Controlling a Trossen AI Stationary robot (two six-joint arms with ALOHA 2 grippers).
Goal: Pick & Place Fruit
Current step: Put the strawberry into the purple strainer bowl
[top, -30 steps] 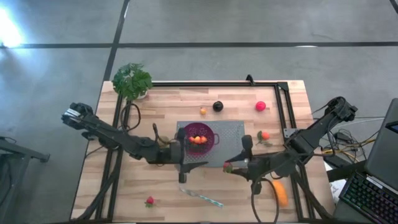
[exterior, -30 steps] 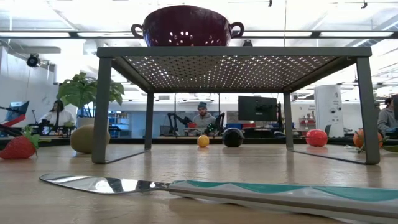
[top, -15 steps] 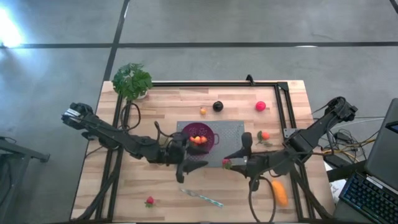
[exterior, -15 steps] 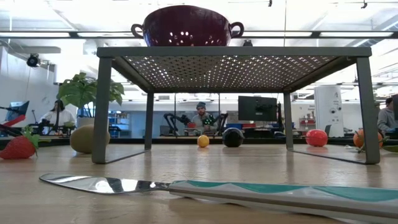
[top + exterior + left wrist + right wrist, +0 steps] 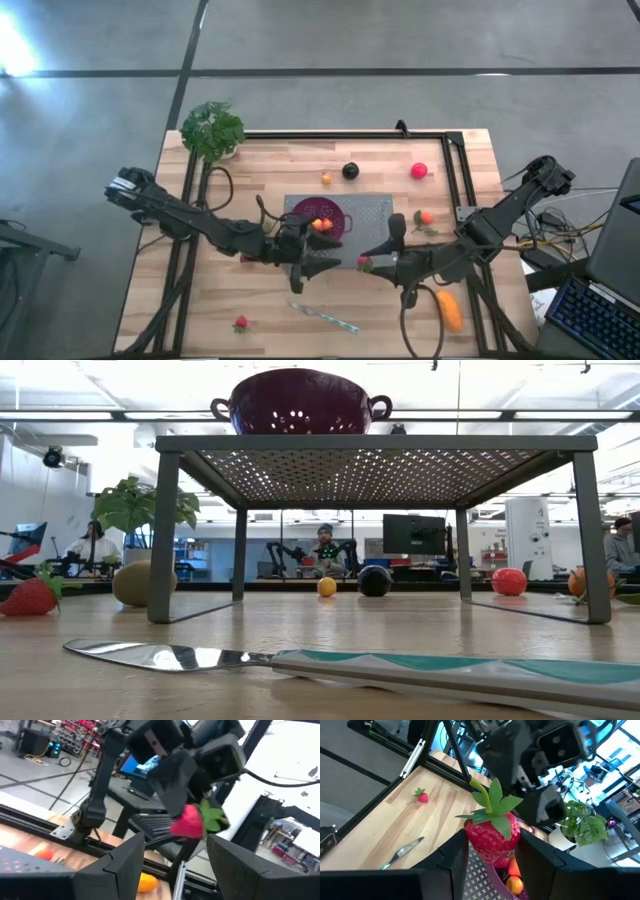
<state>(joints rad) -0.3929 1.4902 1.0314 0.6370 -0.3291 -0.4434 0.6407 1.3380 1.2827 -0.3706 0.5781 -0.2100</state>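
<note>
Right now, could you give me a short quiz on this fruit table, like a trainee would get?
1. True or false: the right gripper is shut on a strawberry.
2. Where does the purple colander stand? A) on the mesh rack B) on the floor C) beside the plant
3. Fill in: the knife lies on the table nearest the ____ edge in the high view.

Key: 1 true; 2 A; 3 bottom. The left gripper is open, facing the strawberry.
</note>
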